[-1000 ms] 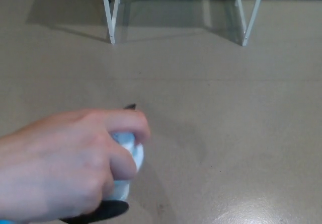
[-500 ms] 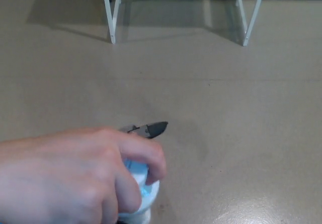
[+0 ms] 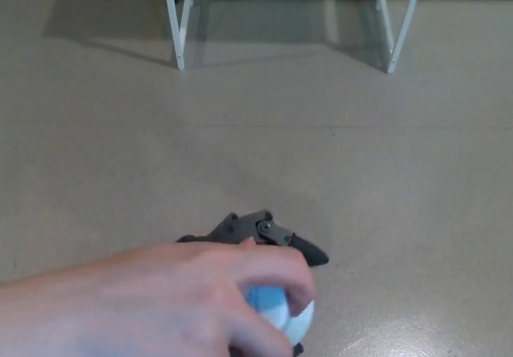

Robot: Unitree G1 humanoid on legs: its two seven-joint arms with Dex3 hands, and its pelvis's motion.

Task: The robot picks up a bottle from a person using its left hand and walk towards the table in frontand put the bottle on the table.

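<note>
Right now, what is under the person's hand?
A pale blue and white bottle shows under the person's hand, but most of it is covered. Part of the dark left robot hand sticks out behind; the rest is hidden.

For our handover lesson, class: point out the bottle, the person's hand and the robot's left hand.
bottle [image 3: 284,315], head view, exposed white-and-blue end
person's hand [image 3: 160,301], head view, back of hand
robot's left hand [image 3: 260,230], head view, visible black top part
</note>
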